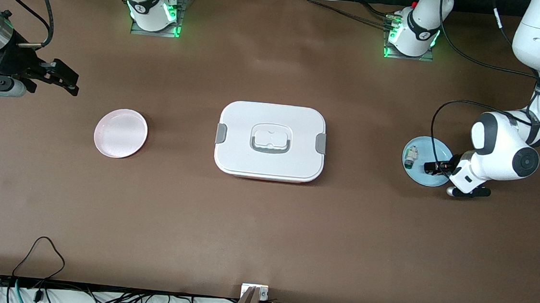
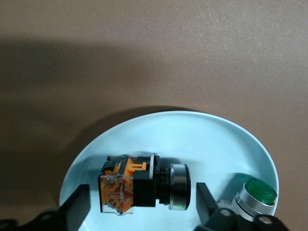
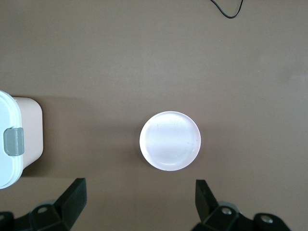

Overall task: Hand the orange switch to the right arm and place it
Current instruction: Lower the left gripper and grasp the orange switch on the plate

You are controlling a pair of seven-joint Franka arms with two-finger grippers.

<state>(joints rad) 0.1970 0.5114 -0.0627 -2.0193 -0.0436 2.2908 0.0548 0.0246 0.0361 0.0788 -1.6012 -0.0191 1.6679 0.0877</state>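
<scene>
**Left arm lined up on the orange switch, nothing grabbed yet**

The orange switch [image 2: 144, 185] lies on its side on the light blue plate [image 2: 211, 144], low in the left wrist view and at the right edge of the front view. It looks like a small, rigid plastic-and-metal part: light, hard, not squishy, and probably a bit slippery on the round silver collar. The boxy black-and-orange body seems the better place to take hold, since its flat sides should sit square against the pads, while the exposed terminals look like the bit to avoid pinching.

The left gripper [image 2: 139, 204] hangs right over the plate, its fingers [image 2: 77, 204] standing apart on either side of the switch. There's a visible gap at both ends, so they straddle it without touching or holding it.

A green-capped button [image 2: 257, 192] sits on the same plate just beside one finger, close enough that it could get bumped.

The right gripper [image 3: 139, 199] waits at the upper left of the front view, fingers spread wide and empty, with the pink plate [image 3: 169, 140] on the tabletop [image 3: 154, 57] below. A white lidded box [image 1: 271, 141] sits mid-frame.
</scene>
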